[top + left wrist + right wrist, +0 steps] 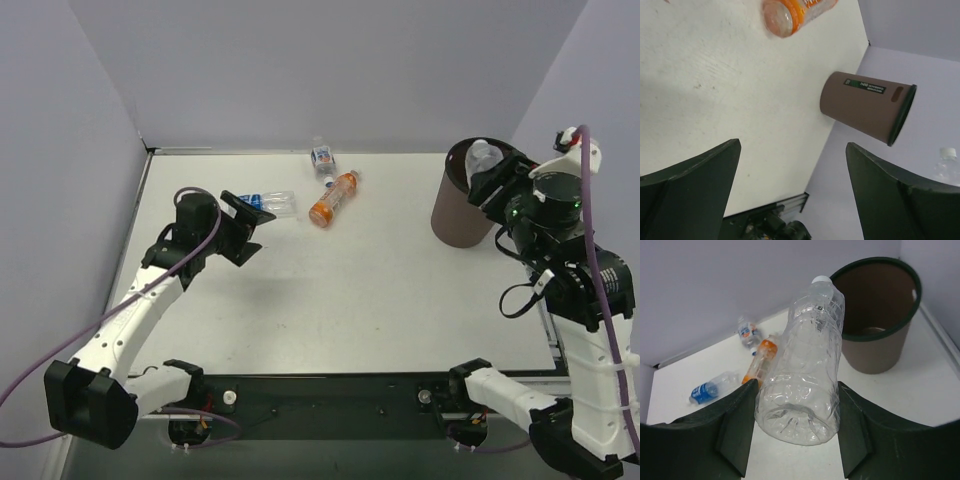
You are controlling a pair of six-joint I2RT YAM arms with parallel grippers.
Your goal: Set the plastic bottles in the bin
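My right gripper (pixel 494 180) is shut on the plain clear bottle (pixel 805 360) and holds it, cap forward, over the rim of the brown bin (pixel 458 212). In the right wrist view the bin (pixel 880 357) stands just beyond the bottle's cap. My left gripper (pixel 246 218) is open and empty, well above the table. The blue-labelled bottle (pixel 264 203) lies on the table. The orange bottle (pixel 333 198) lies at the table's middle back. The white-blue labelled bottle (pixel 323 158) lies near the back wall. The left wrist view shows the orange bottle (pixel 795 12) and the bin (pixel 865 107).
Purple walls close the table at the back and both sides. The black rail (pixel 330 390) with the arm bases runs along the near edge. The bin stands at the far right, close to the right wall.
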